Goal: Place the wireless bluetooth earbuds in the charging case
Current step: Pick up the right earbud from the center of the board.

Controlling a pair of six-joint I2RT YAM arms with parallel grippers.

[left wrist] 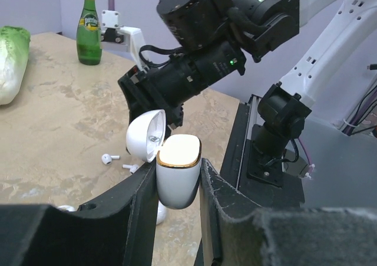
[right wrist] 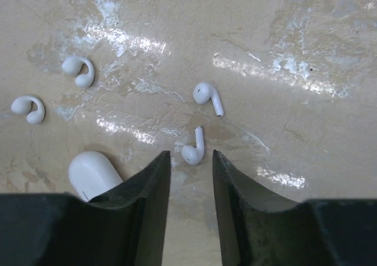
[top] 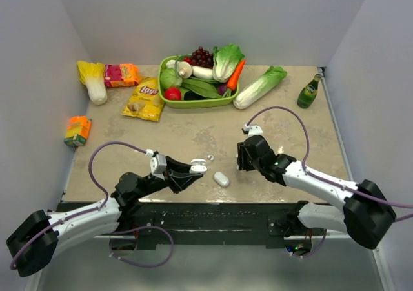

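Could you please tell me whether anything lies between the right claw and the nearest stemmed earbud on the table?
Nothing visible does. The nearest earbud lies right at the gap of the open right claw; the other stemmed earbud lies beyond it, and a closed white case sits aside.

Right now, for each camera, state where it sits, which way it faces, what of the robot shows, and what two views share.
Top external: above and behind the bases, facing down over the table; both arms show.
Left wrist: on the left arm, facing across the table at the right arm; its fingers clamp the open charging case.
Right wrist: facing straight down at the table; its parted fingers frame an earbud below.
Shared: top and left wrist views both show the charging case and the green bottle.
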